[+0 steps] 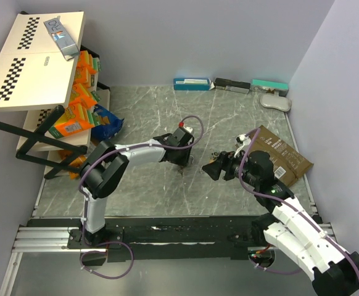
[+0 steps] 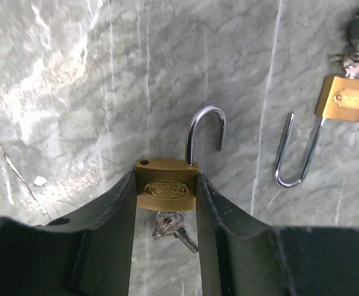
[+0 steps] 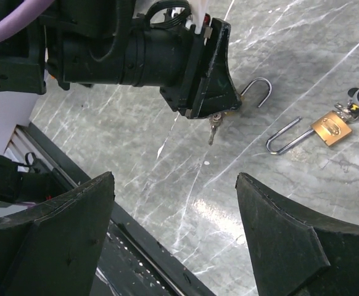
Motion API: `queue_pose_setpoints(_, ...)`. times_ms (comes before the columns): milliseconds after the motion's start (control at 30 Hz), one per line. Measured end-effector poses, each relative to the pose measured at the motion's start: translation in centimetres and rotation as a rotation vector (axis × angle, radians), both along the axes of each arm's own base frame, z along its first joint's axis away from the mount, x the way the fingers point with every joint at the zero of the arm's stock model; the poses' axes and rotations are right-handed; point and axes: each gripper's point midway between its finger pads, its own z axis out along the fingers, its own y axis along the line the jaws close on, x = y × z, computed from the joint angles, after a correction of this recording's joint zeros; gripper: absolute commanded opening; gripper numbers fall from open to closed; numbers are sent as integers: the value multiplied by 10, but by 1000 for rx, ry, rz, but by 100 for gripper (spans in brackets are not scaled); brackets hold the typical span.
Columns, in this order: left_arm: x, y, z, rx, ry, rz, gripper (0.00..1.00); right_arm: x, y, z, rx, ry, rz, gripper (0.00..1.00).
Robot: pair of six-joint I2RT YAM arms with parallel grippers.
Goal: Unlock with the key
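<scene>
At table centre, left gripper (image 1: 182,161) is clamped on the brass padlock (image 2: 166,185), 1 finger (image 2: 115,228) on each side of the body. Shackle (image 2: 205,132) is open: 1 leg sits in the body, the free end is out and swung away from its hole. Key (image 2: 174,228) is in the underside of the lock, and a 2nd key hangs with it. The lock is down at the marble table (image 1: 148,111).

Right gripper (image 3: 174,185) hovers to the right of the lock, spread wide, nothing between its fingers (image 3: 62,240), and points at the left gripper.

A 2nd brass padlock (image 2: 344,97) lies flat on the table just right of the held one, not touching it. Its long shackle (image 2: 297,154) is open too, and a key bunch (image 2: 355,61) with a dark fob sits at its body.

A brown flat box (image 1: 285,155) lies by the right wall. A shelf of snack packs (image 1: 81,111) stands at far left.
</scene>
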Motion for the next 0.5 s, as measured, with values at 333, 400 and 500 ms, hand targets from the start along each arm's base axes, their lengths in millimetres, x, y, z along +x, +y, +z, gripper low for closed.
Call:
queue_pose_setpoints(333,7,0,0,32,-18,-9,79,0,-6,-9,-5,12,-34,86)
queue_pose_setpoints(400,7,0,1,33,-23,-14,92,0,-8,-14,-6,19,-45,86)
queue_pose_setpoints(500,9,1,3,36,-35,-16,99,0,-10,-23,-9,38,-57,87)
